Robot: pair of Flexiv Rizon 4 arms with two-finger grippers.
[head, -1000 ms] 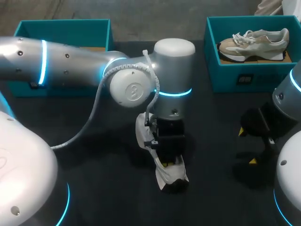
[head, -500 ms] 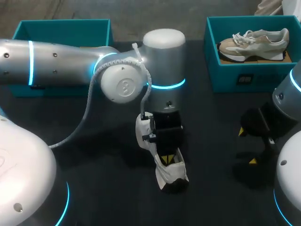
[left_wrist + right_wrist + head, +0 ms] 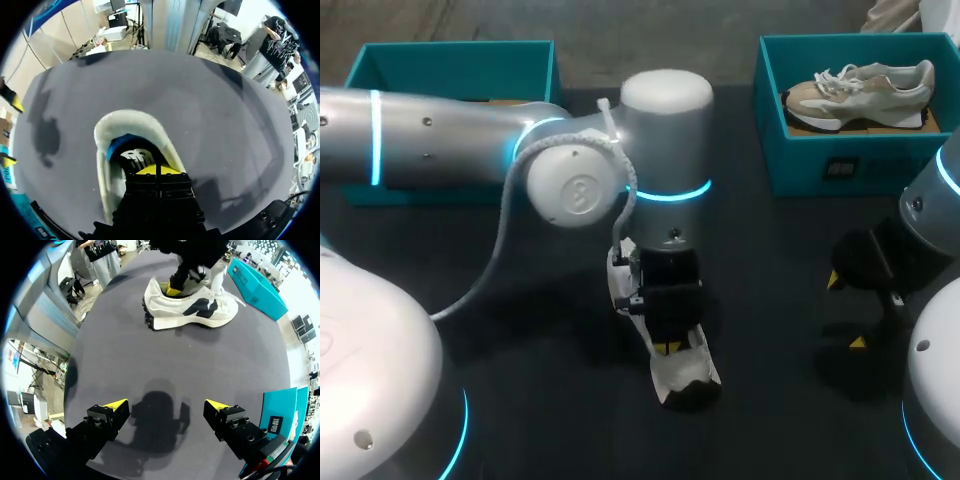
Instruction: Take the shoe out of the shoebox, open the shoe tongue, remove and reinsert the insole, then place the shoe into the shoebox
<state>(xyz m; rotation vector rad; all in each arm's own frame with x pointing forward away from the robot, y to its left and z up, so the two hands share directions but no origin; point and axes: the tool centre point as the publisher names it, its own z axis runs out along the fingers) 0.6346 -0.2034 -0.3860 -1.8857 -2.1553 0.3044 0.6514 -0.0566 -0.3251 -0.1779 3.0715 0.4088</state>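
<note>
Head view: right shoebox holds beige shoe; left tool closed inside white shoe; right tool spread.

Beige sneaker inside teal box

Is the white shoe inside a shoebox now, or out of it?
Out. The white shoe stands upright on the dark table, with the left claw reaching into its opening.

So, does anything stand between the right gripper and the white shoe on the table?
Nothing visible: only bare table lies between the right gripper and the white shoe. The left gripper sits in the shoe's opening, though.
</note>
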